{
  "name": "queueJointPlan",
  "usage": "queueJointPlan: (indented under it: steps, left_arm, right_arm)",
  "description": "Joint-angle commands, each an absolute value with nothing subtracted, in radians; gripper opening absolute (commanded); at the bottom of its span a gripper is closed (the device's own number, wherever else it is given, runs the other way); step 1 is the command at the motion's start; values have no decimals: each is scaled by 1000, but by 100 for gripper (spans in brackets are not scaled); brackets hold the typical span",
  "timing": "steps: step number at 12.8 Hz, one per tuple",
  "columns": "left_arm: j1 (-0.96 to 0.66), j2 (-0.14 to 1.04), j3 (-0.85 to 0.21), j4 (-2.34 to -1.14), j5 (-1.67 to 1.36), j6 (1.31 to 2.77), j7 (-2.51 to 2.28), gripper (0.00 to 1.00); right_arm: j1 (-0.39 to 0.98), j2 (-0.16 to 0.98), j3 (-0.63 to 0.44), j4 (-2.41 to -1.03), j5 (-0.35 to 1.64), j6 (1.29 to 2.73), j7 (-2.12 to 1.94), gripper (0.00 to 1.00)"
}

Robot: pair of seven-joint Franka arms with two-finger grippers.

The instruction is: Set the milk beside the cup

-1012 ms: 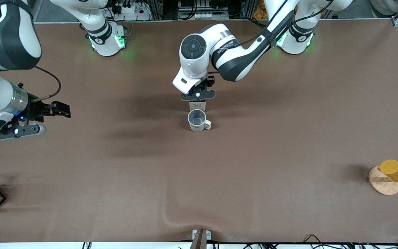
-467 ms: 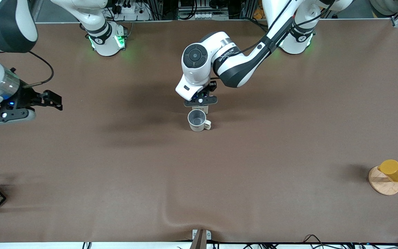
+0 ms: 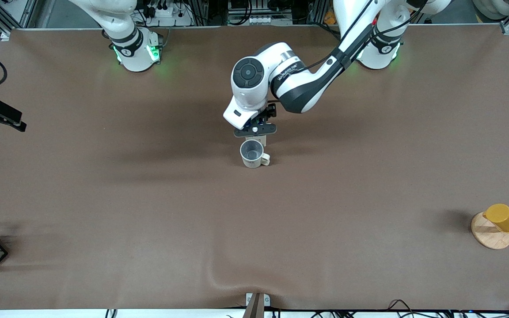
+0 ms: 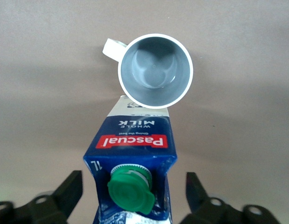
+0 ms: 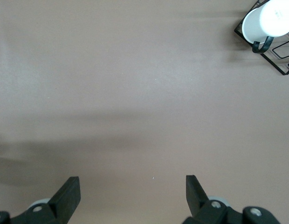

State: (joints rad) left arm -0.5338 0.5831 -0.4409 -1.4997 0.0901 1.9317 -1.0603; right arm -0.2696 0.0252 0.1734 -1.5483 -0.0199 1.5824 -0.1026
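We find the milk (image 4: 130, 175) standing upright on the brown worktop (image 3: 325, 198), just beside the cup (image 3: 252, 153) and on the side of it farther from the front camera; whether carton and mug touch we cannot tell. In the front view the carton is almost wholly hidden under the left arm's wrist. The cup stands upright near the middle of the worktop, its mouth open upward.

The left end effector (image 4: 130, 196) sits over the milk with its fingers (image 4: 67, 189) spread wide, one on either side of the carton and clear of its walls.

The right end effector (image 5: 130, 196) hangs over bare worktop at the right arm's end, fingers likewise spread and gripping nothing; the right arm is moving. Its wrist view takes in a white cup (image 5: 270, 18) on a black wire rack (image 5: 284, 58).
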Motion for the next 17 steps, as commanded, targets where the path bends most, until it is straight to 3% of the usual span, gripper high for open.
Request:
queueJointPlan:
  steps: [1, 2, 5, 9, 17]
  left_arm:
    - [-543, 549, -433, -1468, 117, 1928, -1075, 100]
    - [-534, 520, -433, -1468, 115, 1921, -1077, 100]
    - [-425, 361, -434, -1468, 114, 1861, -1078, 100]
    - [-223, 192, -434, -1470, 115, 1780, -1048, 100]
    - [55, 89, -433, -1470, 115, 1681, -715, 100]
  right_arm:
    - [-275, 20, 190, -1531, -34, 1559, -87, 100]
    - [-255, 20, 183, -1528, -34, 1552, -87, 100]
    - [-66, 15, -6, -1516, -22, 1526, -16, 100]
    - [-60, 20, -3, -1516, -17, 1519, -6, 100]
    - [-64, 14, -8, -1513, 46, 1451, -32, 100]
